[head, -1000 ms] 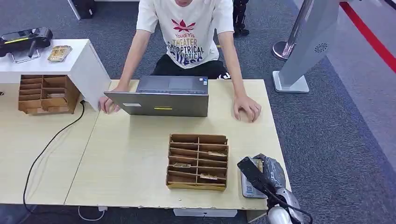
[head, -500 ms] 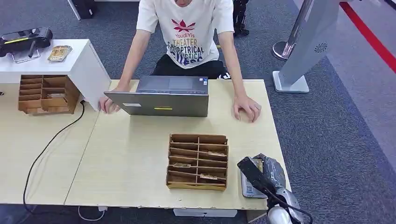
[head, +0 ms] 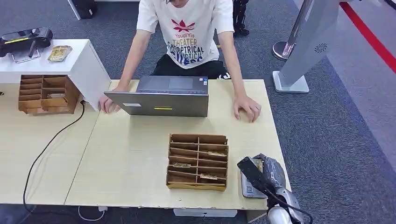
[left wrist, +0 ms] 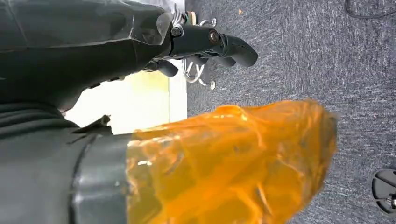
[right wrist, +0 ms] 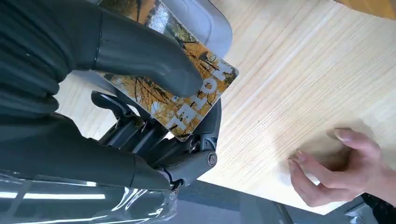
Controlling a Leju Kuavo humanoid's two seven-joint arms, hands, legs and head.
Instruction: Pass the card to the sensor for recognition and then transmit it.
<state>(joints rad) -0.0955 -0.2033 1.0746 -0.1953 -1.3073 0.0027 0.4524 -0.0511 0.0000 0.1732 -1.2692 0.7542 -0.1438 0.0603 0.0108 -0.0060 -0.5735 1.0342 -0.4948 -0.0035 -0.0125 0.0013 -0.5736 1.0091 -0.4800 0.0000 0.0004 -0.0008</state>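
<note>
1. The right hand point(head: 264, 173) sits at the near right corner of the worktop point(head: 135, 158), over a flat grey sensor point(head: 247, 186) that lies just to the right of the cardboard organiser point(head: 198, 161).
2. In the right wrist view, the right hand point(right wrist: 140, 93) holds the card point(right wrist: 187, 100), yellow-brown with leaf patterns and white letters, pinched between the thumb on its printed face and the darker fingers point(right wrist: 187, 154) beneath it.
3. The card is held just above the rounded grey edge of the sensor point(right wrist: 205, 21); whether they touch cannot be told.
4. The left hand point(left wrist: 205, 46) hangs beside the worktop edge over grey carpet, its fingers curled in with nothing in them.
5. A person point(head: 187, 32) sits at the far side behind a laptop point(head: 161, 98), one hand point(head: 247, 108) resting flat on the worktop; it also appears in the right wrist view point(right wrist: 341, 168).
6. A second organiser point(head: 46, 93) stands at the far left.
</note>
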